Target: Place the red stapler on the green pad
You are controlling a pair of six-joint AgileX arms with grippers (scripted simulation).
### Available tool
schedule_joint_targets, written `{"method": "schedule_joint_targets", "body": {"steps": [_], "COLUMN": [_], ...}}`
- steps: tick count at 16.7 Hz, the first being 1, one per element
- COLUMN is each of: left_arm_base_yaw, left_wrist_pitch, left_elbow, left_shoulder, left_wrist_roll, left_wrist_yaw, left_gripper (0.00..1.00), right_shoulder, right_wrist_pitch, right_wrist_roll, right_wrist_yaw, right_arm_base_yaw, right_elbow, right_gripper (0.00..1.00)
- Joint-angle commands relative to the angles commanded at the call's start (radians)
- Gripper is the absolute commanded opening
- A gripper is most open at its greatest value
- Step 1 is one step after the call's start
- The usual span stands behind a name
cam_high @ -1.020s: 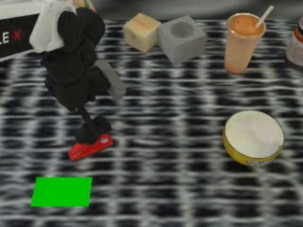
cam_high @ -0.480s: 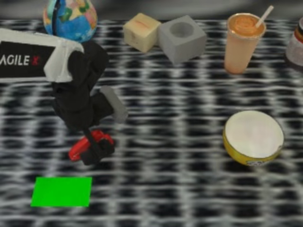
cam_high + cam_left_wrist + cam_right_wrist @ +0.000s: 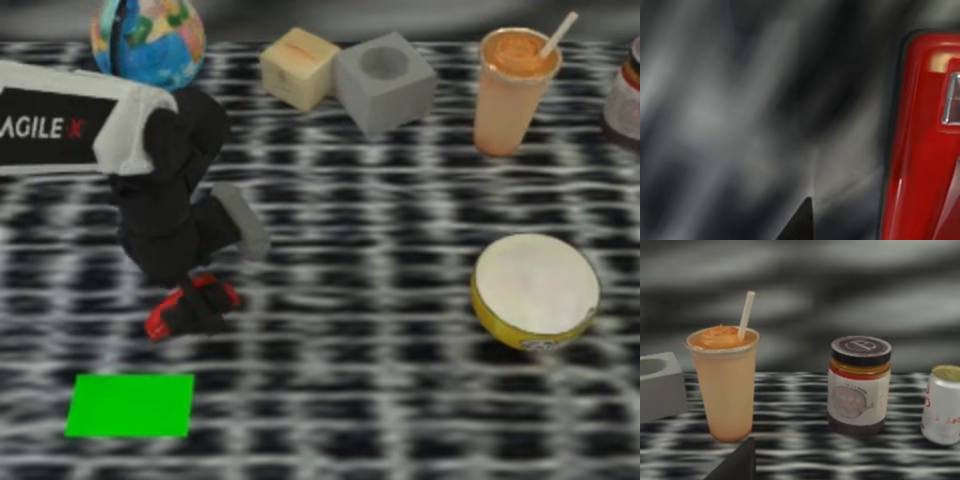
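Left gripper (image 3: 197, 305) sits low right over the red stapler (image 3: 160, 322), black fingers covering most of it from above, so only the stapler's red end toward the table's left and a bit of red around the fingers show. Can't tell from these views how far the fingers are apart or if they actually clamp the stapler. Left wrist view is very close in: glossy red stapler body (image 3: 920, 150) with a small silvery mark fills one edge, one dark fingertip (image 3: 800, 222) is beside it, with blurred tabletop between. Stapler lies on the black-and-white patterned table (image 3: 380, 380), just above the green pad (image 3: 130, 405) in the top view, not touching it; pad is flat and bare. Farther from the pad: globe (image 3: 150, 40) behind the left arm, beige cube (image 3: 298, 67), grey block with a round hole (image 3: 385, 82), orange drink with straw (image 3: 513, 90), jar (image 3: 859, 385), yellow bowl (image 3: 536, 290). Right gripper is not seen in the top view; right wrist view faces the drink, jar and a can (image 3: 942, 405).
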Motion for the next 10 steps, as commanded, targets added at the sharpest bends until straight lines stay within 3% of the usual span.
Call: {"method": "schedule_joint_targets", "body": {"steps": [6, 10], "left_arm_base_yaw": [0.0, 0.0], "left_wrist_pitch": [0.0, 0.0], "left_elbow": [0.0, 0.0], "left_shoulder": [0.0, 0.0], "left_wrist_roll": [0.0, 0.0], "left_wrist_yaw": [0.0, 0.0], "left_gripper": [0.02, 0.0], "right_shoulder": [0.0, 0.0], "right_wrist_pitch": [0.0, 0.0], "right_wrist_roll": [0.0, 0.0], "right_wrist_yaw": [0.0, 0.0], "right_arm_base_yaw": [0.0, 0.0], "right_elbow": [0.0, 0.0], "right_gripper": [1.0, 1.0]}}
